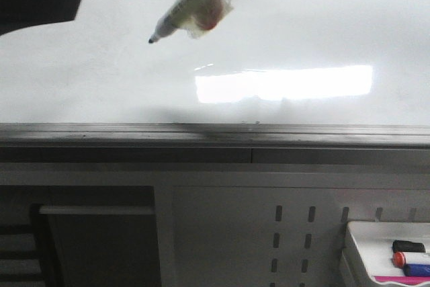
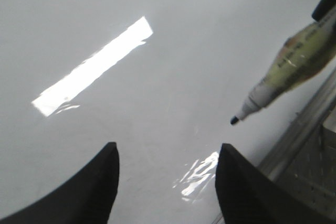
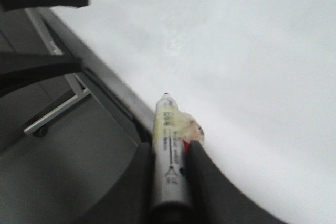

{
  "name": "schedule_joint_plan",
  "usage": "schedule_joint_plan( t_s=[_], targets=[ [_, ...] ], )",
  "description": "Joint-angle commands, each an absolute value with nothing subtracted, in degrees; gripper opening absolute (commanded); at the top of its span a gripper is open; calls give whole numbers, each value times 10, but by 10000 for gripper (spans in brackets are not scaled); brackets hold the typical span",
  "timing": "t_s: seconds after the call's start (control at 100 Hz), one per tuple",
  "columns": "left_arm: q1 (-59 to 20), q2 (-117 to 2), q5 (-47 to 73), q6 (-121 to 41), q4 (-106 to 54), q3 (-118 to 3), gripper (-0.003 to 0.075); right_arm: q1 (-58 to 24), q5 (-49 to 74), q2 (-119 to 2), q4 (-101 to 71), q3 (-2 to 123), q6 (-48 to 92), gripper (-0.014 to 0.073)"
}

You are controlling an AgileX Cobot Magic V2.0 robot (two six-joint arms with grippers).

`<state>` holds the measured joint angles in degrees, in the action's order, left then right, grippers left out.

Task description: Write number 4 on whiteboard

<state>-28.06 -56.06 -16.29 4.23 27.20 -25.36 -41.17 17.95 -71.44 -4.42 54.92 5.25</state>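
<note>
The whiteboard (image 1: 101,78) fills the upper front view, glossy white, with a grey ledge (image 1: 215,136) along its bottom edge. No drawn 4 shows on it. My right gripper (image 3: 169,148) is shut on an uncapped black marker (image 1: 176,15), whose tip points down-left near the board; I cannot tell if it touches. The marker also shows in the left wrist view (image 2: 294,66) and the right wrist view (image 3: 168,145). My left gripper (image 2: 167,153) is open and empty, facing the bare board (image 2: 157,77). Its dark body shows at the top left of the front view (image 1: 33,1).
A small white tray (image 1: 366,247) with several markers sits at the lower right, below the ledge. A grey perforated panel (image 1: 269,233) lies under the board. A bright light reflection (image 1: 282,84) crosses the board. The left arm shows in the right wrist view (image 3: 37,24).
</note>
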Motion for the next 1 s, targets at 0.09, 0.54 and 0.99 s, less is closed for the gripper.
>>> schedule_joint_plan(
  t_s=[0.09, 0.54, 0.99],
  targets=[
    [-263, -534, -170, 49, 230, -265, 367, -365, 160, -784, -34, 668, 57, -64],
    [-263, -534, -170, 49, 230, -254, 367, -384, 211, -844, -44, 672, 57, -64],
    [-263, -534, -171, 49, 230, -254, 367, -329, 307, -781, -36, 676, 64, -64]
  ],
)
